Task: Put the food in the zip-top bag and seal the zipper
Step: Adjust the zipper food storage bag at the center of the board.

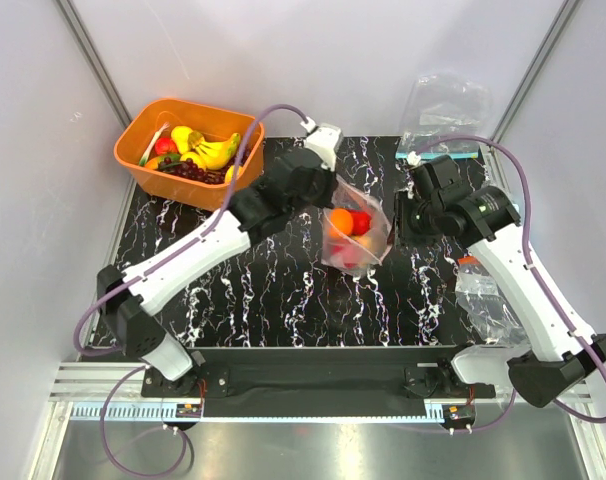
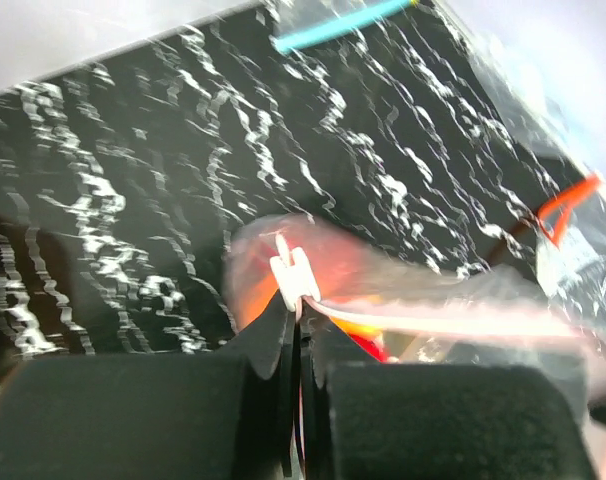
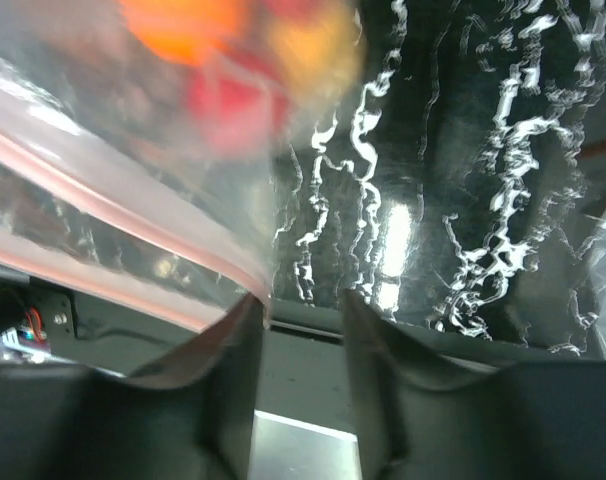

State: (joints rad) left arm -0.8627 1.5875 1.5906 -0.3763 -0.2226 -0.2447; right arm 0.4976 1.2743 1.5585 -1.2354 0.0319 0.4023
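The clear zip-top bag [image 1: 376, 215] stands in the middle of the black marbled table, held up off the surface. Inside it is the food: an orange [image 1: 340, 220], a red fruit [image 1: 360, 221] and a paler one [image 1: 364, 243]. My left gripper [image 1: 333, 198] [image 2: 301, 305] is shut on the white end piece [image 2: 295, 275] of the zipper [image 2: 453, 322] at the bag's left corner. My right gripper [image 1: 397, 226] [image 3: 303, 300] is open at the bag's right edge. The pink zipper [image 3: 133, 195] rests against its left finger, and nothing lies between its fingers.
An orange bin [image 1: 173, 188] at the back left holds a banana bunch [image 1: 213, 150] and dark grapes [image 1: 188, 171]. A second clear bag [image 1: 445, 110] with a teal strip [image 1: 448, 152] lies at the back right. More crinkled plastic [image 1: 488, 300] lies under the right arm.
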